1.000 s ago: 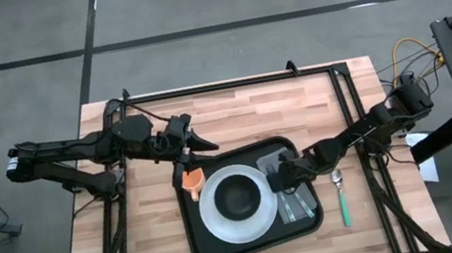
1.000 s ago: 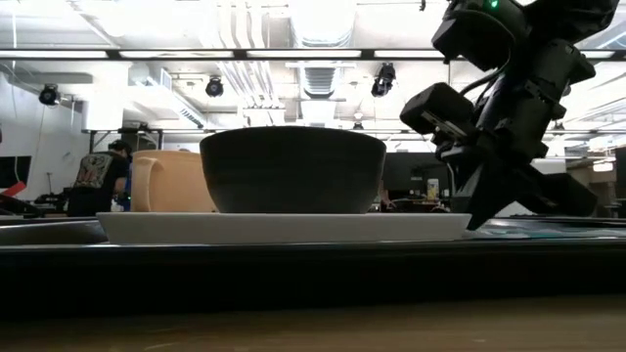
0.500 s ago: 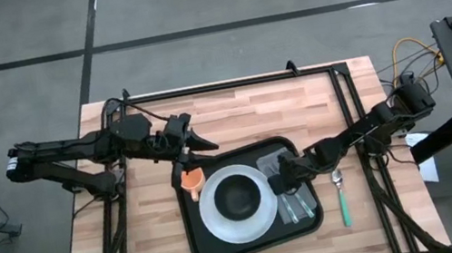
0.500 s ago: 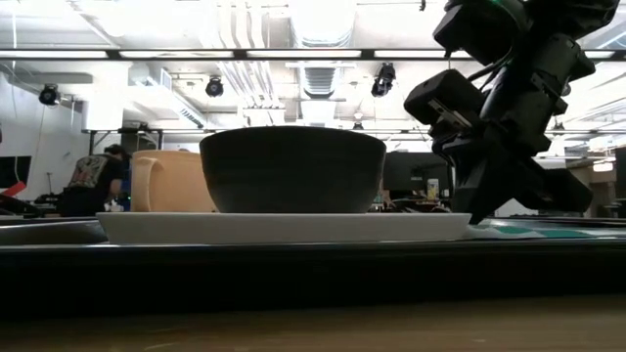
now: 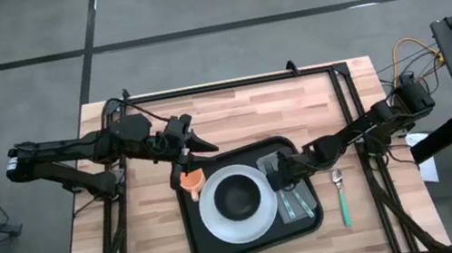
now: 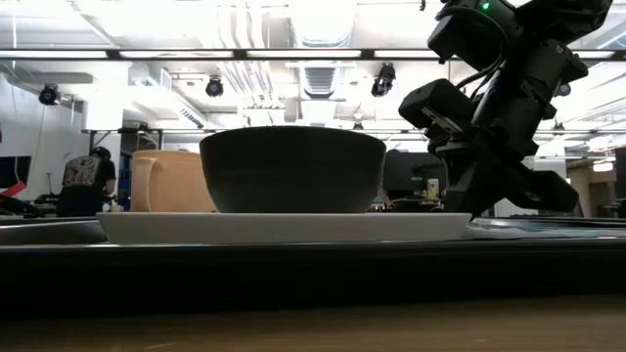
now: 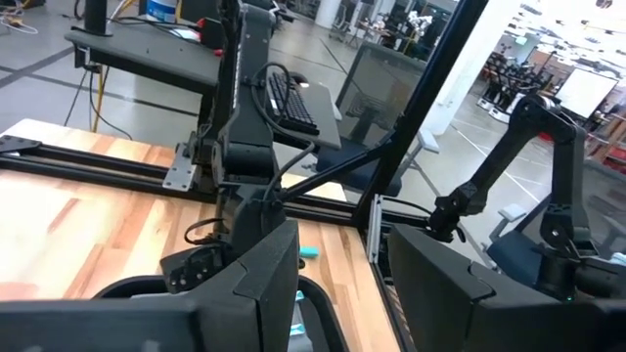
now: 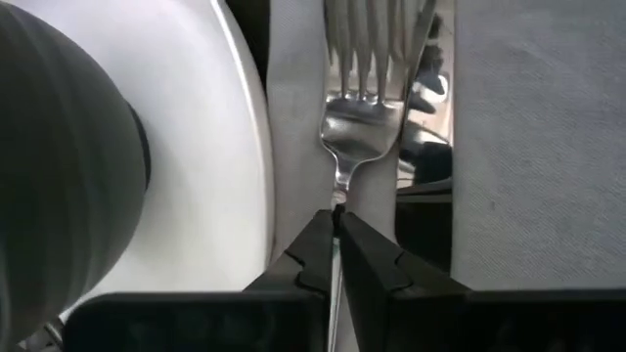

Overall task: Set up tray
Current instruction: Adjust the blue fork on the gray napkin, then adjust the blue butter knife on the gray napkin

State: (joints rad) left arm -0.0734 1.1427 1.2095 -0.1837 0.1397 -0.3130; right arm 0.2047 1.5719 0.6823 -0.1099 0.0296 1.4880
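Observation:
The black tray [image 5: 199,241] lies mid-table and holds a white plate [image 5: 224,223] with a dark bowl [image 5: 238,198] on it, an orange cup [image 5: 191,181] and a grey napkin [image 5: 304,196]. A silver fork [image 8: 364,108] and a knife [image 8: 435,88] are over the napkin [image 8: 528,147]. My right gripper [image 5: 275,173] is low over the napkin beside the plate [image 8: 210,176], shut on the fork. My left gripper [image 5: 201,144] hovers open beyond the tray's far left corner, near the cup. My right gripper [image 8: 336,220] pinches the fork's thin neck [image 8: 338,191], just behind the tines, between its two fingertips. The fingers straddle the fork. The tines reach out over the napkin; whether the fork is lifted off it, I cannot tell.
A green-handled spoon [image 5: 344,203] lies on the wooden table to the right of the tray. Black frame rails run along the table's far, left and right sides. In the low view a person stands far off in the room behind the table.
My right gripper has shifted slightly toward the table's left, closer to the plate, staying low over the napkin.

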